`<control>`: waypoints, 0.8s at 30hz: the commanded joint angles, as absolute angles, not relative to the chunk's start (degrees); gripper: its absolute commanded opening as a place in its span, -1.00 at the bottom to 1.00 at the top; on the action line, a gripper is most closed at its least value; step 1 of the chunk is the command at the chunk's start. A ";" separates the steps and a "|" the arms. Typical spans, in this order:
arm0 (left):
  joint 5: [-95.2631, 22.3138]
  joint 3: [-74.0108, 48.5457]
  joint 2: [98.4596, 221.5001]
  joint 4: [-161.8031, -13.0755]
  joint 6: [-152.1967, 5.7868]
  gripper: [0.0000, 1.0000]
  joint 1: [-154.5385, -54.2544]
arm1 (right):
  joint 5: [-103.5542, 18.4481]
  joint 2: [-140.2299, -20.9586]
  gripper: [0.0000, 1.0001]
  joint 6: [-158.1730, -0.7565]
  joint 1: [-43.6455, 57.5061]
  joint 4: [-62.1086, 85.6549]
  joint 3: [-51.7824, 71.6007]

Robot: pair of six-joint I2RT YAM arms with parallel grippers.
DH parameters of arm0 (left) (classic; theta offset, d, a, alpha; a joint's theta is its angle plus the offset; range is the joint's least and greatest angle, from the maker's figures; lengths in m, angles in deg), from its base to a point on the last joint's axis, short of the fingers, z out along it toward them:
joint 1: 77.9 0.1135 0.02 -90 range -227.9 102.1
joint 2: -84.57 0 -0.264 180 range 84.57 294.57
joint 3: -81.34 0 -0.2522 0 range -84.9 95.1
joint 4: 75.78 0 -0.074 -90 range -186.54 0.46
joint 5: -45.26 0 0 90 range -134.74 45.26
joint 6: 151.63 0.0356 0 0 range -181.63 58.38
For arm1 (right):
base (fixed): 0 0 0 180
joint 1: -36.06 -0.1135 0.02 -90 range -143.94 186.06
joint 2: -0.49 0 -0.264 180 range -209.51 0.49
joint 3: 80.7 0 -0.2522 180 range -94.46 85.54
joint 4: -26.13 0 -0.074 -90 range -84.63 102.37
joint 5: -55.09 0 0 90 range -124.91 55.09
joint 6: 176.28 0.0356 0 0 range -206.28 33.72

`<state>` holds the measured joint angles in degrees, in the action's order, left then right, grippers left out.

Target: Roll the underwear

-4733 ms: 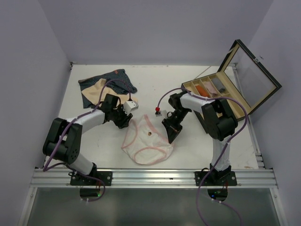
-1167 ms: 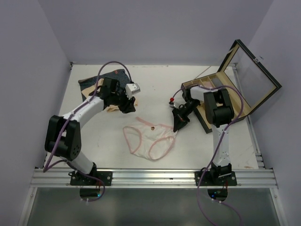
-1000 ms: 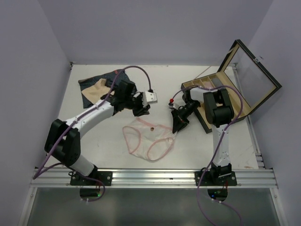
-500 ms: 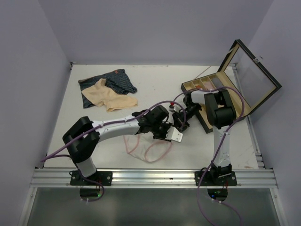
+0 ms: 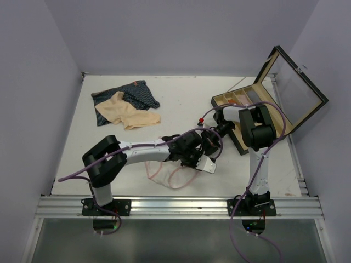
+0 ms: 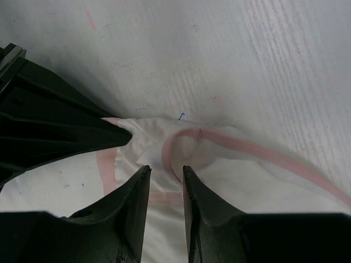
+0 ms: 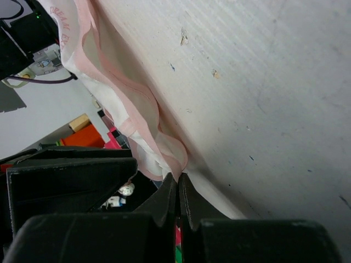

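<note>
Since the earliest view, the left arm (image 5: pixel 145 148) has moved from the far-left corner of the pink-and-white underwear (image 5: pixel 167 174) across to its right side. It now stretches low from its base across the table (image 5: pixel 181 104) to the garment's right edge. There the left gripper (image 6: pixel 165 170) points down over the cloth, its fingers a narrow gap apart with pink trim showing between them, gripping nothing that shows. The right gripper (image 7: pixel 177 181), slightly parted a second ago, is now pinched tight on the garment's pink-edged corner, just beside the left fingers. Its arm is folded in front of the wooden box (image 5: pixel 249 101). The garment lies bunched at the table's near middle, largely under the left arm. The beige underwear (image 5: pixel 129 112) and the navy striped underwear (image 5: pixel 126 94) lie overlapping at the far left, as before.
</note>
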<state>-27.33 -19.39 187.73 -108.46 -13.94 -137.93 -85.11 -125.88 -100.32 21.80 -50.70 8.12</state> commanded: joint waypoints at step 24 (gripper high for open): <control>-14.94 -24.96 179.67 -102.46 -16.45 -1.00 -139.95 | -81.67 -123.88 -1.00 -98.05 21.20 -51.00 8.20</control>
